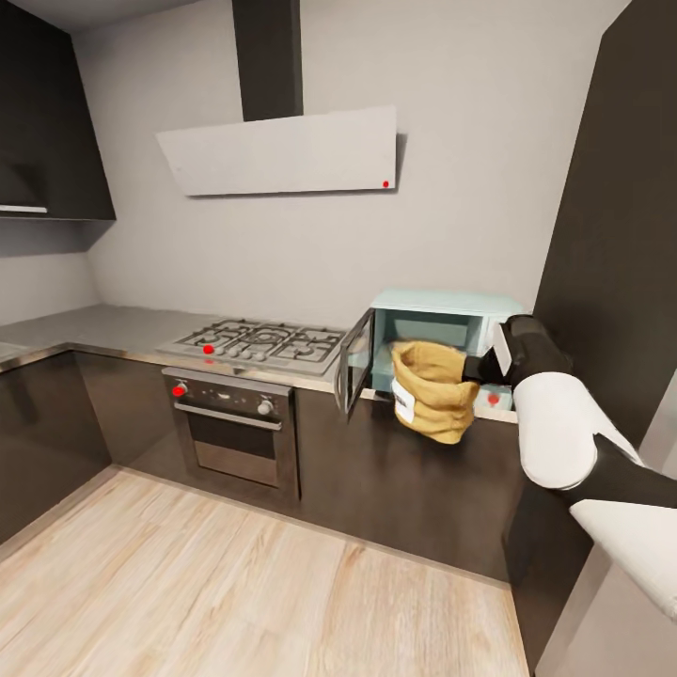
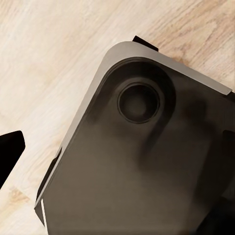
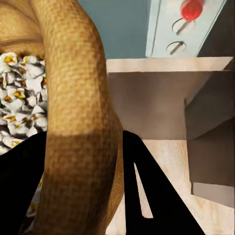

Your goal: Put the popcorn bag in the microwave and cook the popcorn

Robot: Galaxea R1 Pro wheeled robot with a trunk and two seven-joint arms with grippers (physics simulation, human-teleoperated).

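The tan popcorn bag [image 1: 432,393] with its white label hangs tilted just in front of the pale blue microwave [image 1: 470,306]. The microwave's glass door [image 1: 354,373] is swung open to the left. My right gripper [image 1: 475,369] is shut on the bag's rolled rim. In the right wrist view the rim [image 3: 78,98] runs between the dark fingers [image 3: 147,186], and white popped popcorn [image 3: 19,93] shows inside the bag. The microwave's red light [image 3: 192,9] sits above two white dials [image 3: 175,47]. My left gripper [image 2: 122,161] hangs open over my own base. The grey countertop [image 1: 103,329] runs to the left.
A gas hob [image 1: 259,340] and a built-in oven [image 1: 230,423] with red knobs stand left of the microwave, under a slanted hood [image 1: 282,150]. A tall dark cabinet [image 1: 611,235] closes the right side. Light wood floor [image 1: 235,583] lies in front.
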